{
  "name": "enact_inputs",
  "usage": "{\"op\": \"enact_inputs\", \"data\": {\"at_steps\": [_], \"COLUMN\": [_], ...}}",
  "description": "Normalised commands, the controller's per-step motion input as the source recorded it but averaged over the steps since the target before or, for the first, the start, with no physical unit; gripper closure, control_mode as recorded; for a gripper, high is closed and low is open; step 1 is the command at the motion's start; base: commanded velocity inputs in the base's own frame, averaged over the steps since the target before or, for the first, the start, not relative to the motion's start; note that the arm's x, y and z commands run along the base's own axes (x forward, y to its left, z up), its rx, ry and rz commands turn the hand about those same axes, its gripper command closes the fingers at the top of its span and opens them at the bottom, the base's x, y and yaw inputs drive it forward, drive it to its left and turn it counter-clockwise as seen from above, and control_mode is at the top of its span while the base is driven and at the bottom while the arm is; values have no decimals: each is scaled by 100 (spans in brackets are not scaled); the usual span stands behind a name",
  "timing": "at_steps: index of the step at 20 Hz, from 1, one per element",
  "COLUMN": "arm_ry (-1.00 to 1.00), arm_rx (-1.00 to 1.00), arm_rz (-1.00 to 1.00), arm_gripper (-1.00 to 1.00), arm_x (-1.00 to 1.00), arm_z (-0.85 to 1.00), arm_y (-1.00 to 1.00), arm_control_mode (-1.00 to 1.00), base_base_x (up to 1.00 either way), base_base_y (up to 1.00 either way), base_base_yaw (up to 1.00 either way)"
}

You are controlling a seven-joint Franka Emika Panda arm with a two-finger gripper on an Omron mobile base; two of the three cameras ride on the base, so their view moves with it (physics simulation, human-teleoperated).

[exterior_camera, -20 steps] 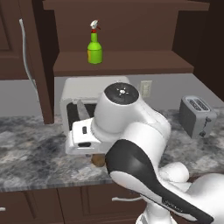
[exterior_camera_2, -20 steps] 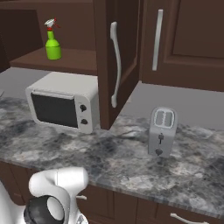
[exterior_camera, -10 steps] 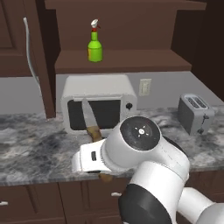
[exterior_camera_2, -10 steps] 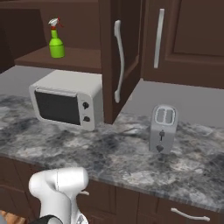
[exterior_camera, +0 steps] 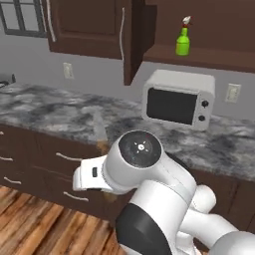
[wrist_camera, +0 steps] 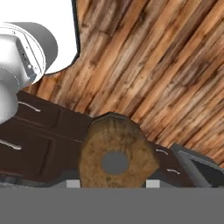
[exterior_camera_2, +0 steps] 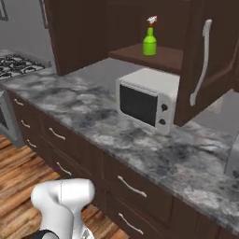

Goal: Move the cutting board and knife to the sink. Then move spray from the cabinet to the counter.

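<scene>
- One thing sits in the gripper [wrist_camera: 113, 182]: it is clenched on the knife [wrist_camera: 114, 151], whose handle butt faces the hand; the fingertips barely peek out.
- The base has swung round within the last second with the knife riding along, so I'd judge it is heading for the sink.
- From behind, the knife is a blurred streak against the counter [exterior_camera: 45, 112], half hidden by the arm.
- The spray [exterior_camera: 183, 41] stands on the cabinet [exterior_camera: 209, 56] shelf.
</scene>
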Motion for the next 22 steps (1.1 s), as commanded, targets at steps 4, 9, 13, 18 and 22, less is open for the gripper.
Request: {"op": "enact_inputs", "data": {"at_steps": [4,9,13,18,22], "arm_ry": [0,0,0,0,0], "arm_rx": [0,0,0,0,0], "arm_rz": [0,0,0,0,0], "arm_gripper": [100,100,100,100,100], "arm_x": [0,0,0,0,0], "arm_z": [0,0,0,0,0], "arm_y": [0,0,0,0,0], "arm_control_mode": [100,100,100,100,100], "base_base_x": [0,0,63,100,100], "base_base_y": [0,0,3,0,0], "base_base_yaw": [100,100,70,3,0]}}
